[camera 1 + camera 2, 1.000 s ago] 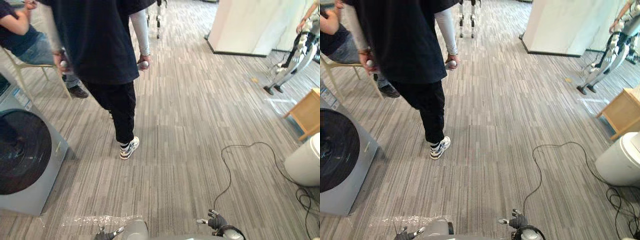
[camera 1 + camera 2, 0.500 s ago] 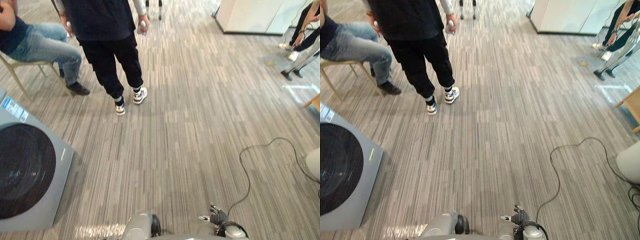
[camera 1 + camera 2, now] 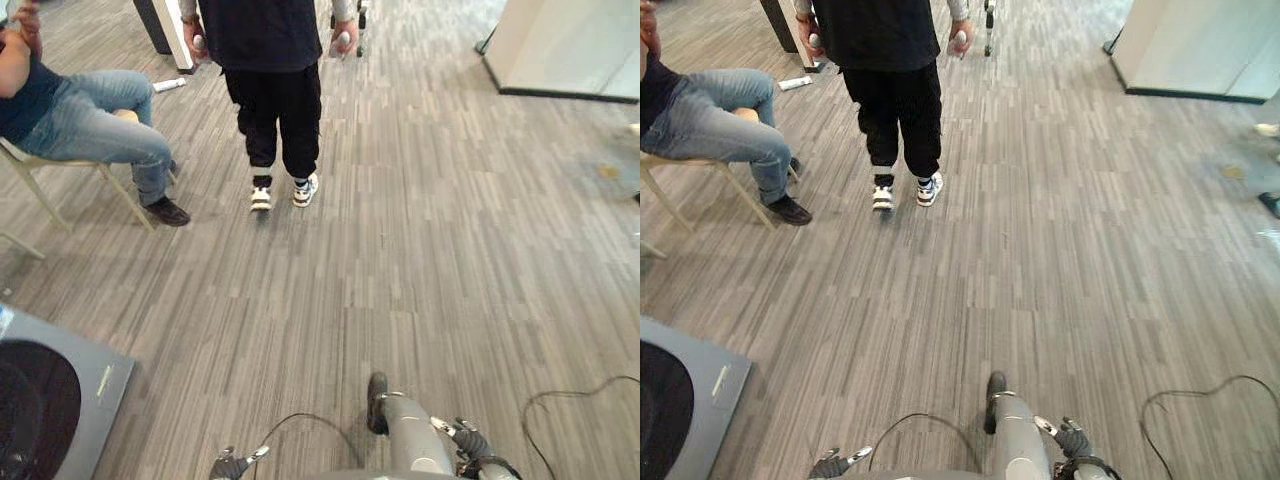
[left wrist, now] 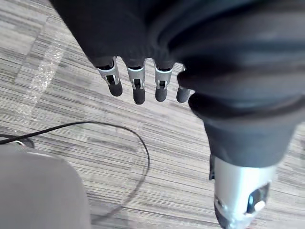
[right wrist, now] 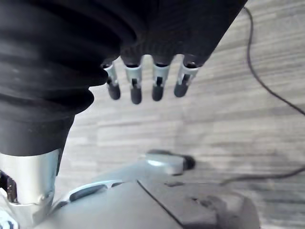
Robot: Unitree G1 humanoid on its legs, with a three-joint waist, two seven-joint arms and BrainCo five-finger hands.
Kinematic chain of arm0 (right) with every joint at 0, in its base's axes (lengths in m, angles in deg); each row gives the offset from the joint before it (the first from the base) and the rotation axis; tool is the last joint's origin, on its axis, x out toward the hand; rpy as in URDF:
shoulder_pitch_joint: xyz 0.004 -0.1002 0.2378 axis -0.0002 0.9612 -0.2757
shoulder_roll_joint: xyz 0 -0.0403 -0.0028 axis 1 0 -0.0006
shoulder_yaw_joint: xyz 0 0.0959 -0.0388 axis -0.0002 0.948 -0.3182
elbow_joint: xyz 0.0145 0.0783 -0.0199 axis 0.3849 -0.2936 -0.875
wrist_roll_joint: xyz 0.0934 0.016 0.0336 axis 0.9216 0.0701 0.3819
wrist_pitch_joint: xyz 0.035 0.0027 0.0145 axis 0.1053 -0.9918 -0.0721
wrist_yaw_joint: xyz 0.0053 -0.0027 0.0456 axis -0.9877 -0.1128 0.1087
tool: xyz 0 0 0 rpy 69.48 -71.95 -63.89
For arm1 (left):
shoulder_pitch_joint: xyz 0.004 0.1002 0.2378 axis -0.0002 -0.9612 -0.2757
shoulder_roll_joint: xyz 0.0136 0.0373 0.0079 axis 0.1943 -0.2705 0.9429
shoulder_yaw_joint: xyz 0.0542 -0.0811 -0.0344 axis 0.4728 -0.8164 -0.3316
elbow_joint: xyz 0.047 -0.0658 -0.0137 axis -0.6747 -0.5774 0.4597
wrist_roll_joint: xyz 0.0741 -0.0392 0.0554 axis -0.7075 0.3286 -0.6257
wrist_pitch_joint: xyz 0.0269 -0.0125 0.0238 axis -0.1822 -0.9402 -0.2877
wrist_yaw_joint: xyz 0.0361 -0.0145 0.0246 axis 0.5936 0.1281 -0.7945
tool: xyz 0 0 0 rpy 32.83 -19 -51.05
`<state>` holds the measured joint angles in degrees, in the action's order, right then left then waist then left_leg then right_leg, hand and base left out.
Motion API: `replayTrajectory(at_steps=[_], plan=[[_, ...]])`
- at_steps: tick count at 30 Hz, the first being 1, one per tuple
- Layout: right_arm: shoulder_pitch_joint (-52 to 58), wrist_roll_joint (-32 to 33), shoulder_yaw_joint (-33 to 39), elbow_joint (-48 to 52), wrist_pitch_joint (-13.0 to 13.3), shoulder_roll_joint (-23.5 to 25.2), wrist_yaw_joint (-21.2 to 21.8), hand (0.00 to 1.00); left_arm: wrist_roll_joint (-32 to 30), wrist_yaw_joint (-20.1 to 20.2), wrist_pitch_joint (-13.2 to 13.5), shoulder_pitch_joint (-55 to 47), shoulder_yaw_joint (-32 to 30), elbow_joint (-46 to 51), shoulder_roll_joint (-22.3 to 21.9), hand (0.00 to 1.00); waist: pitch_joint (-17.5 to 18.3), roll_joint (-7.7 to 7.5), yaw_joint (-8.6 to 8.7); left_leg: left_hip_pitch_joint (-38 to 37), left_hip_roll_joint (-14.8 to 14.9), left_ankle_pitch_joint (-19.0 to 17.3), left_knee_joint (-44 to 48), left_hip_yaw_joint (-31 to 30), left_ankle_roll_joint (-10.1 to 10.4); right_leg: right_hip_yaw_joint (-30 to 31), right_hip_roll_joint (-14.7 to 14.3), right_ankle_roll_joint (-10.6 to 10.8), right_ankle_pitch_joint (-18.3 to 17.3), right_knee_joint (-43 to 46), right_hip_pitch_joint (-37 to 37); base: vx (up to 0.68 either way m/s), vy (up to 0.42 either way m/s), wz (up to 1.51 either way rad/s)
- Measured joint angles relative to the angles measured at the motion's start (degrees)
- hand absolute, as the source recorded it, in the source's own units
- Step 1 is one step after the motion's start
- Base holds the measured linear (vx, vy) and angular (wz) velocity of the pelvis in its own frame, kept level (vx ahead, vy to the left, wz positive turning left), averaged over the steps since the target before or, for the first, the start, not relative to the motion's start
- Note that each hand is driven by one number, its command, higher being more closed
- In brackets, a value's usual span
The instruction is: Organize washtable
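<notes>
**Robot hands.** The left robot hand (image 4: 138,91) hangs low at the robot's left side. Its fingers are straight, slightly spread, and point down at the grey striped plank floor (image 3: 430,250). The right robot hand (image 5: 135,89) hangs likewise at the right side, with fingers straight and parted, touching nothing.

**Room.** A grey front-loading washing machine with a dark round door (image 3: 72,392) stands on the floor at the near left. Farther off are a standing person in black trousers and white trainers (image 3: 275,90) and a seated person in blue jeans (image 3: 90,125). A white panel wall (image 3: 570,45) stands at the far right.
</notes>
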<state>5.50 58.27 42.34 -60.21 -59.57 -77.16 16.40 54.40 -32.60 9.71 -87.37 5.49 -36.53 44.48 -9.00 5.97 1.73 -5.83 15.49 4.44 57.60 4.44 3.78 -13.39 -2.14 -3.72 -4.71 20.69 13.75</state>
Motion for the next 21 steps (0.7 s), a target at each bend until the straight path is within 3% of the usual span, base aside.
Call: replayTrajectory(at_steps=[1,3,4,5,7,8,9,10,11,12,13,14,15,18,19,21], plan=[[0.3,0.1,-0.4,-0.3,0.0,0.3,0.0,0.00,0.5,0.1,0.0,-0.2,-1.4,0.4,0.4,0.00,-0.9,-1.09,-1.05,4.3,3.7,-4.7,9.9,4.1,-3.0,1.1,-1.7,-0.5,-1.0,-3.2,-6.4,0.73,-0.105,-0.33],[0.2,0.6,-2.3,-1.8,0.0,1.0,-0.1,0.00,0.5,-0.1,-0.2,-0.7,-1.1,1.2,2.1,0.00,-1.7,-3.44,-2.51,10.8,4.1,-11.1,14.1,7.4,-5.2,3.1,-1.5,-0.1,-2.2,-7.9,-14.6,0.52,-0.063,-0.33],[-0.3,1.1,-3.2,-2.6,0.0,1.1,-0.2,0.00,0.7,0.0,0.0,-1.0,-1.1,1.5,2.1,0.00,-2.1,-4.69,-2.84,14.5,3.2,-13.2,12.2,8.0,-4.9,4.0,-1.1,0.3,-2.8,-10.0,-17.6,0.75,0.006,-0.37],[-1.4,1.2,-3.9,-3.1,-0.1,1.1,-0.1,0.00,1.2,0.0,0.0,-1.5,-0.8,2.5,2.0,0.00,-1.9,-5.01,-3.16,19.5,1.5,-16.5,4.4,9.1,-3.5,5.1,0.0,1.4,-3.9,-11.6,-21.3,0.51,0.073,-0.36],[-1.9,1.2,-3.8,-3.4,0.1,0.9,-0.2,0.00,1.6,-0.1,-0.2,-1.6,-0.4,2.4,2.0,0.00,-2.3,-5.48,-3.74,23.2,-0.3,-17.7,-6.4,10.8,-3.3,6.4,1.7,3.1,-5.8,-12.1,-23.6,0.50,0.168,-0.39],[-2.1,1.2,-3.8,-3.4,0.3,0.8,-0.2,0.00,1.7,-0.3,-0.3,-1.7,0.7,2.2,2.0,0.00,-2.3,-5.37,-4.03,24.5,-2.9,-16.8,-21.6,11.3,-2.4,7.4,4.2,4.7,-8.5,-12.2,-25.5,0.50,0.254,-0.31],[-2.1,1.2,-3.8,-3.4,0.3,0.8,-0.2,0.00,1.7,-0.4,-0.3,-1.8,1.1,2.1,2.0,0.00,-2.3,-5.31,-4.03,24.6,-3.5,-16.3,-25.3,11.2,-1.9,7.6,4.6,5.2,-9.0,-12.3,-26.0,0.61,0.354,-0.26],[-1.8,1.2,-3.9,-3.4,0.3,0.5,-0.2,0.00,1.7,-0.5,-0.2,-2.6,1.9,1.8,2.0,0.00,-2.0,-4.80,-4.07,24.9,-4.7,-11.4,-35.3,10.1,-0.9,8.3,5.8,6.7,-11.2,-12.6,-27.7,0.57,0.354,-0.27],[-1.9,1.2,-4.5,-3.7,0.4,0.5,-0.3,0.00,1.7,-0.5,-0.2,-3.7,2.9,1.8,2.1,0.00,-0.8,-5.04,-4.40,25.3,-7.2,-6.7,-34.0,10.1,-2.6,9.3,7.8,5.8,-13.5,-12.6,-28.6,0.58,0.359,-0.28],[-1.8,1.2,-4.8,-4.1,0.5,0.7,-0.3,0.00,1.7,-0.5,-0.1,-4.0,3.4,1.8,2.4,0.00,-0.3,-5.76,-4.18,26.3,-8.1,-8.2,-32.0,10.0,-3.7,9.8,8.6,4.9,-14.0,-11.8,-28.2,0.61,0.369,-0.23],[-2.1,1.2,-5.0,-4.1,0.6,0.8,-0.2,0.00,1.7,-0.5,-0.1,-3.6,3.9,1.7,2.9,0.00,0.0,-5.99,-4.13,28.1,-8.9,-10.3,-29.2,10.0,-6.3,10.9,9.5,4.6,-14.1,-9.0,-26.5,0.58,0.369,0.04],[-2.3,1.2,-4.8,-4.0,0.8,1.1,0.0,0.00,1.8,-0.4,-0.2,-3.1,4.1,1.2,3.3,0.00,0.1,-6.34,-4.14,28.6,-10.3,-12.9,-27.3,10.1,-7.7,12.9,10.7,5.4,-13.6,-2.4,-23.7,0.58,0.384,0.17],[-2.3,1.2,-4.6,-4.1,0.8,1.1,0.0,0.00,1.9,-0.4,-0.2,-3.0,4.3,0.7,3.7,0.00,0.2,-6.62,-3.87,27.9,-11.1,-13.9,-27.0,10.3,-8.2,13.7,11.5,6.8,-12.9,2.1,-22.2,0.57,0.380,0.24],[-2.3,1.2,-3.8,-4.5,1.0,1.8,0.2,0.00,2.7,-0.4,-0.5,-3.3,5.8,-0.7,4.9,0.00,0.0,-7.84,-4.17,19.0,-13.8,-19.3,-27.0,12.9,-10.2,16.9,13.1,18.1,-5.8,30.1,-14.5,0.54,0.268,-0.10],[-2.3,1.2,-3.6,-4.4,1.6,1.7,0.2,0.00,2.6,-0.4,-0.6,-3.6,6.6,-0.8,5.1,0.00,-0.3,-7.28,-3.91,14.6,-14.6,-21.1,-28.2,13.1,-10.4,14.7,13.4,17.0,-5.8,38.2,-11.9,0.55,0.206,-0.37],[-2.3,1.2,-3.5,-4.4,1.8,1.7,0.2,0.00,2.6,-0.3,-0.6,-3.5,8.2,-1.0,5.8,0.00,-0.1,-7.45,-3.92,7.7,-15.4,-21.6,-33.0,14.3,-10.2,10.1,12.9,10.7,-9.4,41.4,-8.3,0.48,0.145,-0.35]])
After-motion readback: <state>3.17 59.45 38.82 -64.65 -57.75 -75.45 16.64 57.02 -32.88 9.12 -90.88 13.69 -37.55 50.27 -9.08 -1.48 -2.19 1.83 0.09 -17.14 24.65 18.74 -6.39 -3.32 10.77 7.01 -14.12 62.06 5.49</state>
